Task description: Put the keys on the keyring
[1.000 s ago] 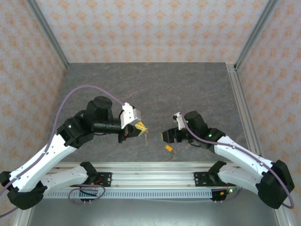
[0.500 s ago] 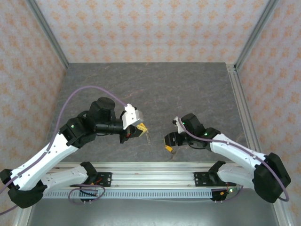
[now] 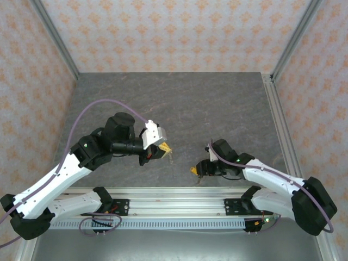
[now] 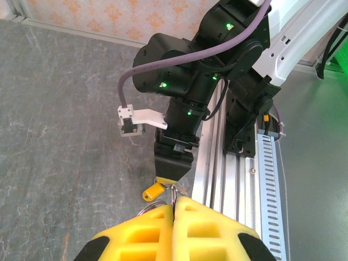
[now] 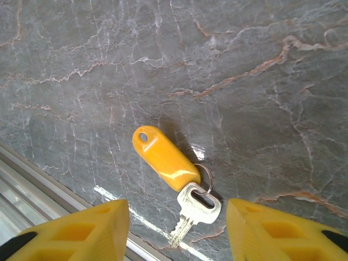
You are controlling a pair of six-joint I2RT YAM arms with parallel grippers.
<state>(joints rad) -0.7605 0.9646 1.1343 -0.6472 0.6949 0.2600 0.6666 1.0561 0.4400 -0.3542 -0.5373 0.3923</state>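
A small silver key [image 5: 197,209] on a tiny ring with a yellow-orange tag [image 5: 165,158] lies flat on the grey table, close to the front edge. My right gripper [image 5: 176,217] hangs just above it, open, one yellow finger on each side and neither touching it. From above, the tag [image 3: 193,171] shows at the right gripper's [image 3: 198,169] tip. My left gripper [image 4: 175,204] is shut on the thin wire keyring [image 4: 149,208], which loops out to the left of the fingers. In the top view the keyring [image 3: 171,157] dangles below the left gripper [image 3: 163,148], clear of the table.
An aluminium rail [image 3: 174,193] runs along the table's near edge, right beside the key, and shows as a pale strip [image 5: 32,179] in the right wrist view. Metal frame posts [image 3: 283,49] and patterned walls enclose the grey stone-look table [image 3: 179,103].
The right gripper has come down and toward the near edge until it straddles the key, and its jaws have narrowed. The left arm has barely moved and still holds the keyring.
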